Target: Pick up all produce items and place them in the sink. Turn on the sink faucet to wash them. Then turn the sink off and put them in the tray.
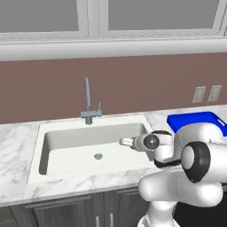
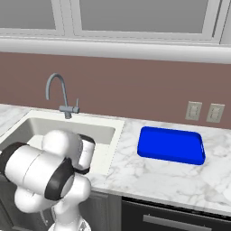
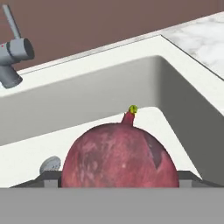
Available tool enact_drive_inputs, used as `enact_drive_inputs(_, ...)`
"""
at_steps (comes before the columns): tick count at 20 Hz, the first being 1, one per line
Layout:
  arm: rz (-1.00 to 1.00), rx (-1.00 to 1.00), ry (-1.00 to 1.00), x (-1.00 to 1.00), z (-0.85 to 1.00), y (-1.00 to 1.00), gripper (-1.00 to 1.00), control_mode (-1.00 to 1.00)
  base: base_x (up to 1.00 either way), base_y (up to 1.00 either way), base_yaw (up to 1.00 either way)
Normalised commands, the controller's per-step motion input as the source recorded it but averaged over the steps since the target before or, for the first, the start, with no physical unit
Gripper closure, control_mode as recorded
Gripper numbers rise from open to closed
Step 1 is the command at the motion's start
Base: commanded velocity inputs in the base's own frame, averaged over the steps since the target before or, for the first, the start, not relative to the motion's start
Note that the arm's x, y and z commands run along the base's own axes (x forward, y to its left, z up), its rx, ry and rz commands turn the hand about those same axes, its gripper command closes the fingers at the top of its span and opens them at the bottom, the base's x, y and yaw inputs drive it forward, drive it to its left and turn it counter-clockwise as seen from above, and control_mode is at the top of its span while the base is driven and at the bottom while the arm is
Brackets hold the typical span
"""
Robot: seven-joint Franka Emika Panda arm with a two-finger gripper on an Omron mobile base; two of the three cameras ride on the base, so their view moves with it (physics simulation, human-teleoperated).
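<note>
Over the sink: arm reaching into the basin, red fruit between the fingers.

Left base view: the gripper (image 1: pixel 126 142) hangs above the right half of the sink (image 1: pixel 48 133), faucet (image 1: pixel 88 104) behind, blue tray (image 1: pixel 195 120) on the counter (image 1: pixel 17 146) to the right. Right base view: tray (image 2: pixel 171 144) lies right of the sink (image 2: pixel 108 131), faucet (image 2: pixel 61 97) at the back rim; the arm hides the hand. Hand view: a dark red fruit (image 3: pixel 120 155) sits between widely spread jaws, apparently held, above the sink (image 3: pixel 183 100) floor, drain (image 3: pixel 50 164) just left.

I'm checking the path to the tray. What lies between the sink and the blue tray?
Bare marble counter separates the sink from the tray, as the right base view shows.
</note>
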Motion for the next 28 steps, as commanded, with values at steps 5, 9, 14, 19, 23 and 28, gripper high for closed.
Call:
enact_drive_inputs(5,0.00,0.00,0.00,-0.01,1.00,0.11,1.00,-1.00,0.00,0.00,0.00)
enact_drive_inputs(9,0.00,0.00,0.00,-0.02,1.00,0.16,1.00,-1.00,0.00,0.00,0.00)
enact_drive_inputs(14,0.00,-0.01,0.03,-0.14,1.00,0.10,1.00,-1.00,0.00,0.00,0.00)
enact_drive_inputs(19,-0.02,-0.02,0.07,-0.24,1.00,0.00,1.00,-1.00,0.00,0.00,0.00)
enact_drive_inputs(23,-0.05,-0.01,0.11,-0.29,1.00,0.00,1.00,-1.00,0.00,0.00,0.00)
enact_drive_inputs(28,-0.09,-0.03,0.11,-0.32,1.00,0.00,1.00,-1.00,0.00,0.00,0.00)
